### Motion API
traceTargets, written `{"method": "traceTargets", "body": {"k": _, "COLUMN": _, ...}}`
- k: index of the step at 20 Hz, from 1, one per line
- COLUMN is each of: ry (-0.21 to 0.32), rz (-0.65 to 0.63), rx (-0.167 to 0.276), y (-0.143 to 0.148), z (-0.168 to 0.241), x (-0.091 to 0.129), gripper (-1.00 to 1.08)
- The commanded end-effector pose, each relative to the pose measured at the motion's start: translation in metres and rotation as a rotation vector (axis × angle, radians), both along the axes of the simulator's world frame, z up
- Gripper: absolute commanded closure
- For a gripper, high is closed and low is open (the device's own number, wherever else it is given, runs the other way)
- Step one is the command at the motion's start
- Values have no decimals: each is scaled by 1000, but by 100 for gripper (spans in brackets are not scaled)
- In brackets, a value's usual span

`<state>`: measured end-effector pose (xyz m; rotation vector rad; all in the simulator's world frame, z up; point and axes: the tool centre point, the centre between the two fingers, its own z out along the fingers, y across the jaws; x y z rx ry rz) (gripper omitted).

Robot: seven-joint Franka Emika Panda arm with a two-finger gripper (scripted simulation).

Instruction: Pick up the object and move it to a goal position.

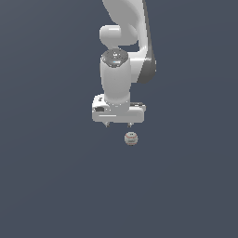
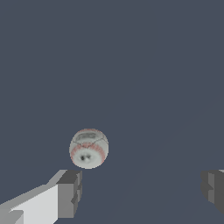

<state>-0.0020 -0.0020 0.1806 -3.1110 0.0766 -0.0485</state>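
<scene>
1 arm, 1 ball on a plain dark grey floor (image 1: 51, 186); no edges or corners of it in view.

Ball (image 1: 131, 138): small, off-white, faint red stitch marks. Sits on the floor, nothing touching it. In the exterior view it lies just below the gripper (image 1: 118, 124) and slightly toward the exterior view's right, nearer the right-hand finger.

Wrist view: ball (image 2: 89, 148) sits beyond the fingertips, close to 1 dark finger pad (image 2: 70, 192); the other pad is well apart at the opposite side.

Gripper: fingers spread wide, nothing between them, pointing straight down. White arm (image 1: 125, 42) rises out of frame above.
</scene>
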Motion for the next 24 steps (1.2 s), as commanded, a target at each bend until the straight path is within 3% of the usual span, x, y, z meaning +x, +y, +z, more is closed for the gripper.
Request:
{"method": "traceTargets", "body": {"k": 1, "ry": 0, "rz": 0, "rx": 0, "y": 0, "z": 0, "x": 0, "gripper": -92}}
{"method": "traceTargets", "body": {"k": 11, "ry": 54, "rz": 34, "rx": 7, "y": 9, "z": -15, "x": -12, "gripper": -92}}
{"method": "traceTargets", "body": {"k": 24, "ry": 49, "rz": 131, "rx": 0, "y": 12, "z": -20, "x": -11, "gripper": -92}}
